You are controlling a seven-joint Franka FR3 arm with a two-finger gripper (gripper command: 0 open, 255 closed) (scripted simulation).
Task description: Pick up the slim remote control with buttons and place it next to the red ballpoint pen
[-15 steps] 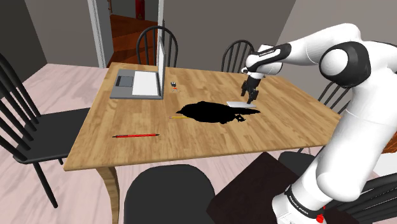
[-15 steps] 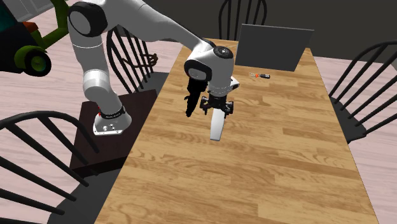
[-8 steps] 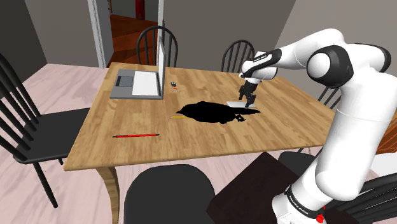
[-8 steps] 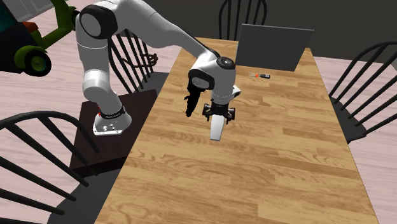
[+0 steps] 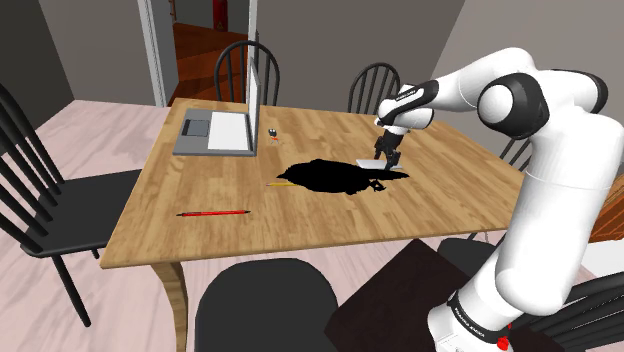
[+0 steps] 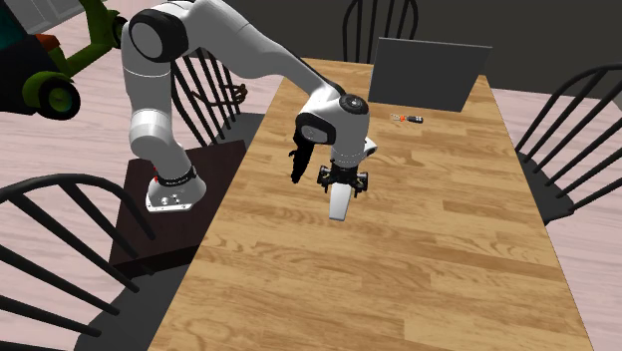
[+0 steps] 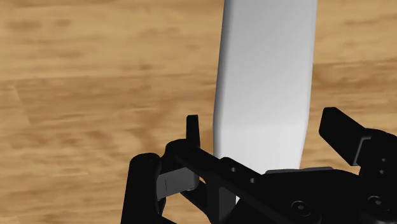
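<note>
The remote (image 7: 264, 76) is a slim plain white slab lying flat on the wooden table (image 5: 200, 185). My gripper (image 7: 267, 130) hangs low over its near end, open, with one finger on each side and a small gap on both sides. In the shoulder view the gripper (image 5: 384, 160) is at the remote (image 5: 368, 163), right of the table's middle. The second exterior view has the gripper (image 6: 342, 183) straight above the remote's (image 6: 340, 203) end. The red pen (image 5: 213, 213) lies near the table's front left edge, far from the remote.
An open laptop (image 5: 222, 128) stands at the back left, with a small red object (image 5: 272, 133) beside it. A black patch (image 5: 335, 178) covers the table's middle, and a yellow tip (image 5: 279, 184) pokes out of it. Dark chairs (image 5: 60, 205) ring the table.
The arm's elbow has swung and the hand has come down closer to the remote's end. The fingers have stayed apart, and the remote has not moved.
</note>
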